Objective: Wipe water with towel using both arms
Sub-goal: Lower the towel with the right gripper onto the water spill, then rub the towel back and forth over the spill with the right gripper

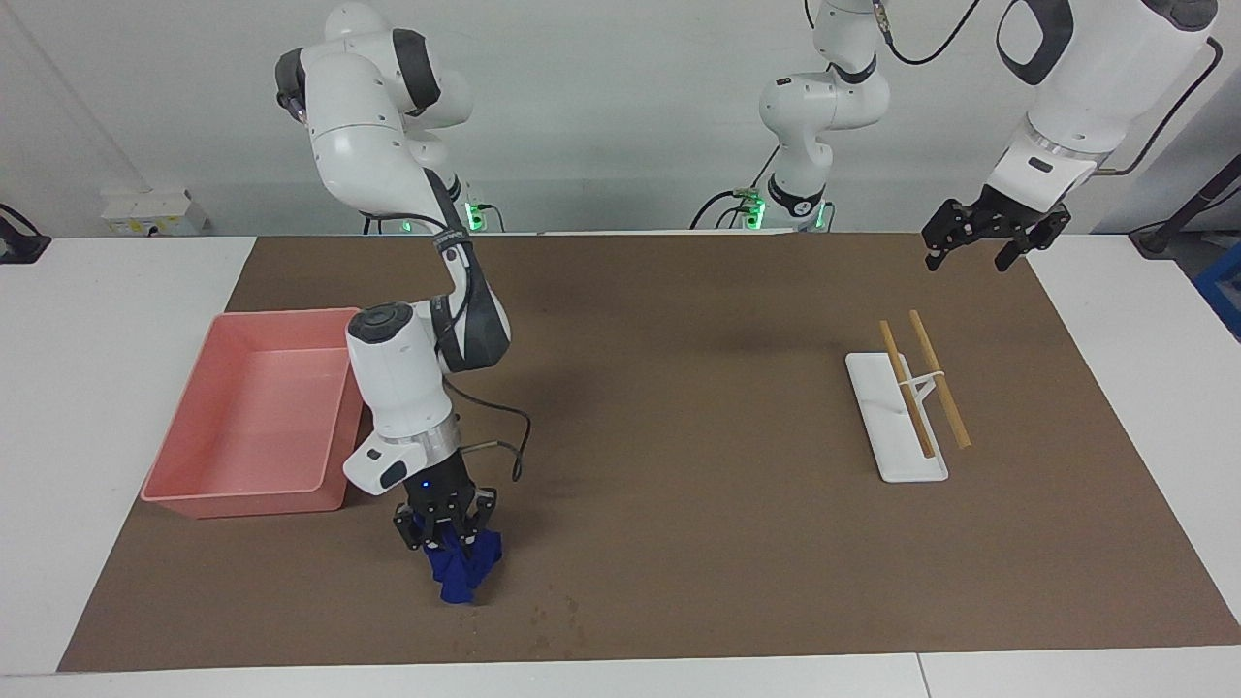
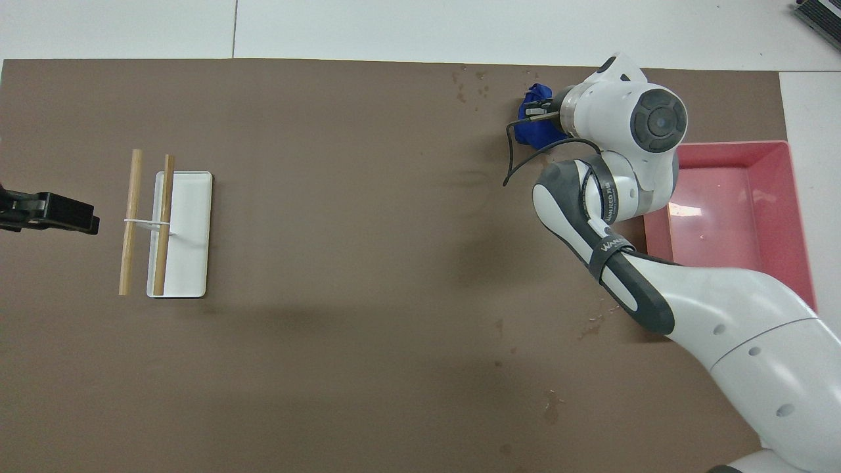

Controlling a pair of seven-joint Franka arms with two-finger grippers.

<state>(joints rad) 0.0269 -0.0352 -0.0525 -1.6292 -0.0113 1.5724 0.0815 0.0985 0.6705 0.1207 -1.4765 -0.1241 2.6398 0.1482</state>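
My right gripper (image 1: 448,536) is shut on the deep-blue towel (image 1: 458,570), which hangs bunched from its fingers down to the brown mat (image 1: 679,407) near the mat's edge farthest from the robots. In the overhead view the towel (image 2: 533,128) shows beside the right gripper (image 2: 540,110). I cannot tell whether the towel touches the mat. A short darker, shinier streak (image 2: 596,323) lies on the mat by the right arm's forearm; it could be the water. My left gripper (image 1: 972,254) is open and empty, raised over the left arm's end of the mat; its tip also shows in the overhead view (image 2: 82,222).
A pink tray (image 1: 242,490) stands beside the right arm at its end of the mat. A white tray (image 1: 906,465) with two wooden sticks (image 1: 938,378) lies toward the left arm's end. Faint dark specks (image 1: 555,611) dot the mat beside the towel.
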